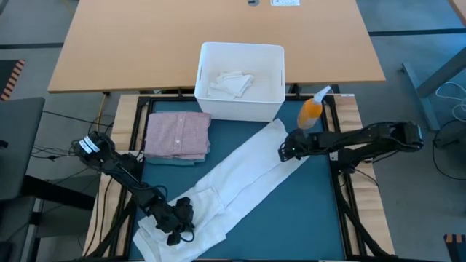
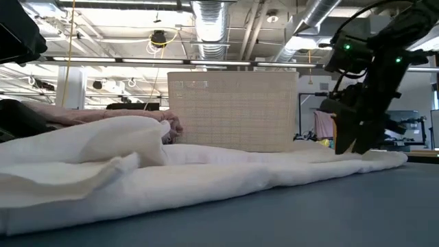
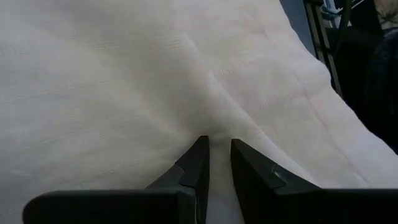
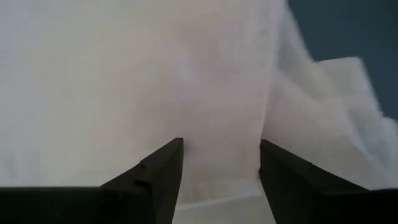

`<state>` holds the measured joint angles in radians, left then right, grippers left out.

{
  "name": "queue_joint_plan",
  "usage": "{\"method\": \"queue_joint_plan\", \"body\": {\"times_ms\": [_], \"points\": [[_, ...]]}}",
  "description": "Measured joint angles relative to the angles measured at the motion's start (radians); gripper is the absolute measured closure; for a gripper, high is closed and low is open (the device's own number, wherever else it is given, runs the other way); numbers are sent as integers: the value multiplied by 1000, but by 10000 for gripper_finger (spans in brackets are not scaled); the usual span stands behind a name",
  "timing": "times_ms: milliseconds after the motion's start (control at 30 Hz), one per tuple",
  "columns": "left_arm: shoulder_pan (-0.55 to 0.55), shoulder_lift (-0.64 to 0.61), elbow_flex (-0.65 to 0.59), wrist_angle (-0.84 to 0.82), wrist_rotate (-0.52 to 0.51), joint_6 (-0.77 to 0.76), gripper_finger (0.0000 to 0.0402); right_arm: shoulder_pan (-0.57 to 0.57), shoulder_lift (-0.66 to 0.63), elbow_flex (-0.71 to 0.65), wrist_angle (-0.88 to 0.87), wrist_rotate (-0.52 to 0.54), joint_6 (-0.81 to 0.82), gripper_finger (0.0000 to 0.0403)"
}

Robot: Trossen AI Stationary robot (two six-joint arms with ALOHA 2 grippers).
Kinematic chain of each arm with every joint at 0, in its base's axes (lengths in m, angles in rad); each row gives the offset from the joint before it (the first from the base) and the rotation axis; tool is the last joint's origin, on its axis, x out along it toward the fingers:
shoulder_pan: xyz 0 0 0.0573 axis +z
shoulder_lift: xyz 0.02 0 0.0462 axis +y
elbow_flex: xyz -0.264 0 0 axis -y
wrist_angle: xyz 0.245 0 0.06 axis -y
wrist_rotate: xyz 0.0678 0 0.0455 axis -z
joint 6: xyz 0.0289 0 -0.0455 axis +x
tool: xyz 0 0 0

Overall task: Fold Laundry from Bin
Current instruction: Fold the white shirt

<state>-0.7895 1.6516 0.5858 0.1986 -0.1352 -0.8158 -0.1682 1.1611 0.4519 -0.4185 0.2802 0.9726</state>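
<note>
Diagonally across mat, long white cloth, left gripper pinching it, right gripper apart.

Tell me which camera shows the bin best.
The high view: the bin shows whole, with white cloth inside. The low view shows only its side wall, behind the laundry. Neither wrist view shows it.
</note>
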Motion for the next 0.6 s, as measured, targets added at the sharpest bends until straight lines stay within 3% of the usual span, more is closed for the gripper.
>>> {"method": "queue_joint_plan", "body": {"times_ms": [167, 267, 533, 600], "points": [[0, 1, -1, -2, 0, 6, 345, 10, 44, 0, 11, -6, 4, 178], [-1, 1, -1, -3, 1, 6, 345, 9, 70, 2, 7, -5, 5, 204], [-2, 1, -2, -4, 18, 0, 345, 9, 67, 11, -11, 21, -72, 373], [-3, 1, -2, -4, 29, -1, 345, 9, 53, 22, -26, 28, -99, 386]]}}
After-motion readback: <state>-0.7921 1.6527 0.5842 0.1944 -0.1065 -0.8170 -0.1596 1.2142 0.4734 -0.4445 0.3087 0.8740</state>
